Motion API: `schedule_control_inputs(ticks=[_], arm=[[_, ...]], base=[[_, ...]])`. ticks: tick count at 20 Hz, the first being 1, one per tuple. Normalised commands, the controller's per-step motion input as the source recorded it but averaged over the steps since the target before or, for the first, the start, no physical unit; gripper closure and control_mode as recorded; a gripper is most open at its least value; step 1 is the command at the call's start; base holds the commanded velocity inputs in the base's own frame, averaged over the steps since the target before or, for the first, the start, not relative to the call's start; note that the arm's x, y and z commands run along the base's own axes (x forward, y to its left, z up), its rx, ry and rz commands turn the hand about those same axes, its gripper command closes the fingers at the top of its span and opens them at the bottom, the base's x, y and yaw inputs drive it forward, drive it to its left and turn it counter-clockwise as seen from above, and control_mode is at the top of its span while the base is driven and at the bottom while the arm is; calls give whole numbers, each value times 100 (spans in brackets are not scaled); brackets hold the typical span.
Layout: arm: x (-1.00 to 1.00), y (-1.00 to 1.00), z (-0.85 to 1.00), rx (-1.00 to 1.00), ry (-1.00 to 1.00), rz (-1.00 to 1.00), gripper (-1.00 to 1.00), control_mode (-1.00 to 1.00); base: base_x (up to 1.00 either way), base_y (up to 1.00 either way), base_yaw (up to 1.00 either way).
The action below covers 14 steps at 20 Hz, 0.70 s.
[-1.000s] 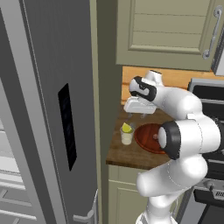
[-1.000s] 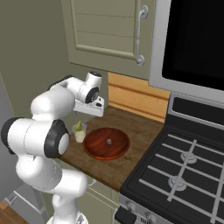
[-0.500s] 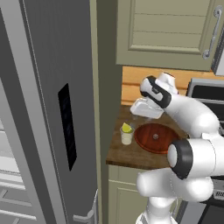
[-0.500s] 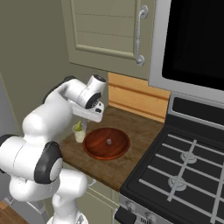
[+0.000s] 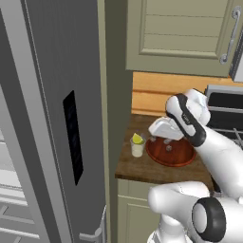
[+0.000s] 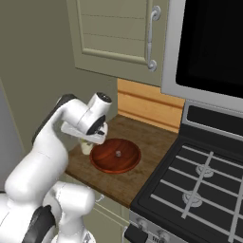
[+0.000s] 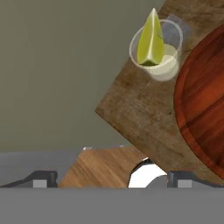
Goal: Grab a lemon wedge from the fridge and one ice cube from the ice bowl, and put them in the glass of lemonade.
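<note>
Above the bench (image 5: 142, 168), the released gripper (image 5: 160, 129) hangs empty beside the ice bowl (image 5: 171, 152), because the lemon wedge (image 7: 151, 41) already stands in the glass of lemonade (image 7: 158, 54).

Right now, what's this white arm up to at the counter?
It's making a lemonade. The lemon wedge already sits in the glass, which stands on the wooden counter beside the fridge. The arm's hand hangs above the counter near the ice bowl, its fingers spread wide and holding nothing. A small cube lies in the bowl, so the ice seems yet to go in.
</note>
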Motion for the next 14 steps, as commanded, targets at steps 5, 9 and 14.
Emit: schedule_control_inputs(ticks=[5, 9, 14], arm=[[-64, 9, 29, 6, -16, 0, -100, -100], [-44, 42, 48, 2, -23, 1, -100, -100], [-32, 57, 47, 0, -22, 1, -100, -100]], base=[[0, 0, 0], [0, 0, 0], [0, 0, 0]])
